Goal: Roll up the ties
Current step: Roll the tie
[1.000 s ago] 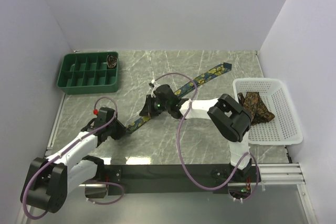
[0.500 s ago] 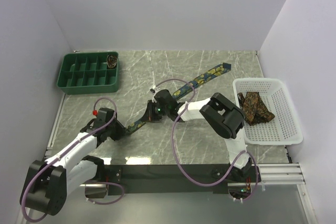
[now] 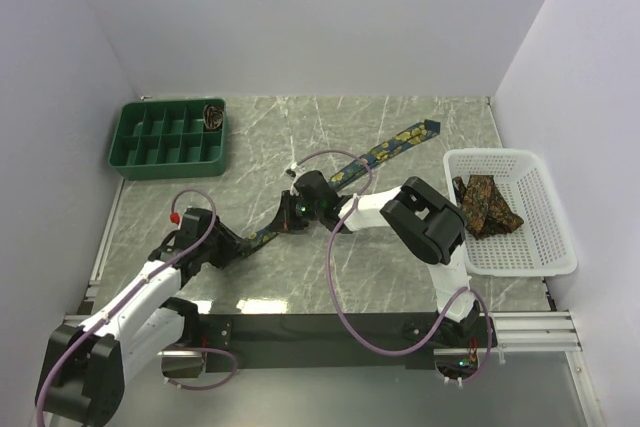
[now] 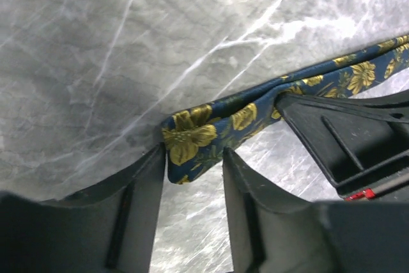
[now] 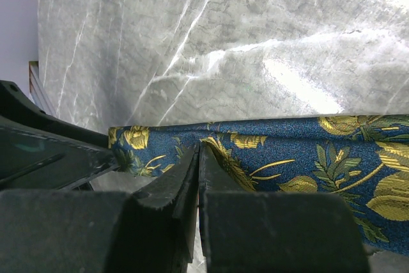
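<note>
While right gripper pinches the navy tie, left gripper gapes — astride its fold.

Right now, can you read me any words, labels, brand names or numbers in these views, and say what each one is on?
None: no word, label, brand, number or sign can be read in any view.
The navy floral tie carries only a yellow flower print; the green tray, the white basket and the brown ties show no writing.
</note>
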